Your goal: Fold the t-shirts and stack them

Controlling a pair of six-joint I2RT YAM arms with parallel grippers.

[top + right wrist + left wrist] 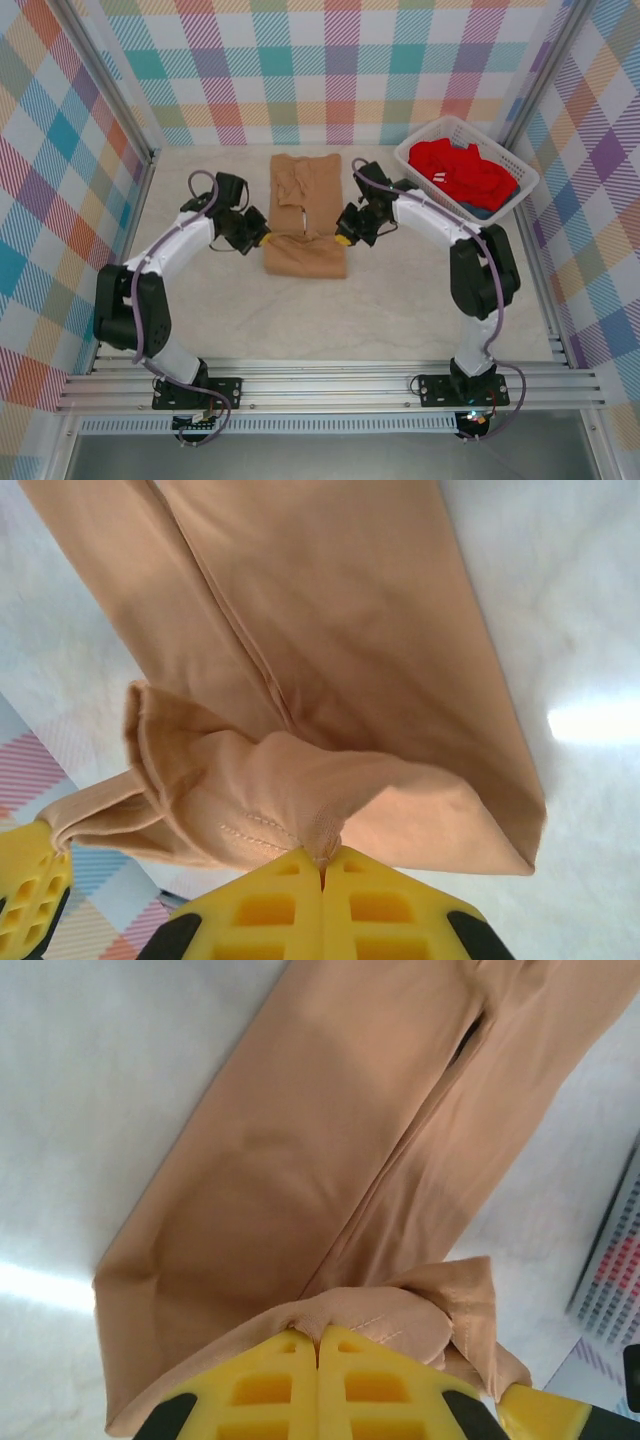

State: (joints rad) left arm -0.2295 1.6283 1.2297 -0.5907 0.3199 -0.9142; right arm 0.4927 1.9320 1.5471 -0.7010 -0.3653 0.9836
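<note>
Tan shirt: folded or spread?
Partly folded: tan shirt is a narrow strip, near end doubled over, pinched by left gripper and right gripper, jaws shut.

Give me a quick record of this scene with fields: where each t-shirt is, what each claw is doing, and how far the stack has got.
tan t-shirt: on the table, folded narrow lengthwise
left claw: shut, pinching the tan t-shirt's left side
right claw: shut, pinching its right side
red t-shirt: crumpled in the white basket, far right
stack: not yet started
</note>
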